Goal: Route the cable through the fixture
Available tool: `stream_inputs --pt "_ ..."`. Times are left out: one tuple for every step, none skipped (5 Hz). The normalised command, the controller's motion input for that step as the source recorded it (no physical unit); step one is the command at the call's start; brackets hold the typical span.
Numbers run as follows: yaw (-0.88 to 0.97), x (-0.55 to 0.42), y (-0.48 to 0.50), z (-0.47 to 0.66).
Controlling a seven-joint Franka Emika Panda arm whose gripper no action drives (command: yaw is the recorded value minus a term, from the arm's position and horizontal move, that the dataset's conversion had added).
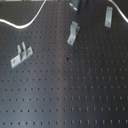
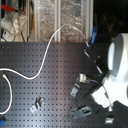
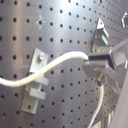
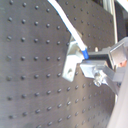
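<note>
The white cable [image 3: 55, 63] runs across the black perforated board and passes between my gripper's fingers. My gripper [image 3: 93, 63] is shut on the cable partway along. In the second wrist view the cable [image 4: 67, 25] has a blue mark and my gripper [image 4: 91, 61] holds it right beside a small metal bracket [image 4: 72, 60]. In the first wrist view the cable passes over another bracket [image 3: 35, 80]. In the second exterior view the cable [image 2: 46, 55] curves from the left edge up and over towards the white arm [image 2: 117, 62]. In the first exterior view the cable [image 1: 25, 22] arcs across the top left.
Several small metal brackets stand on the board: one at the first exterior view's left [image 1: 20, 56], one in the middle [image 1: 73, 32], one at the upper right [image 1: 107, 17]. A further bracket [image 3: 102, 35] shows in the first wrist view. Clutter and foil lie behind the board [image 2: 50, 15].
</note>
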Motion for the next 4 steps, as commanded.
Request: stream_inputs --pt "0.00 0.602 0.532 -0.29" --pt "0.00 0.457 0.380 -0.12" --pt "0.00 0.022 0.053 0.00" --pt "0.02 -0.464 0.336 -0.08"
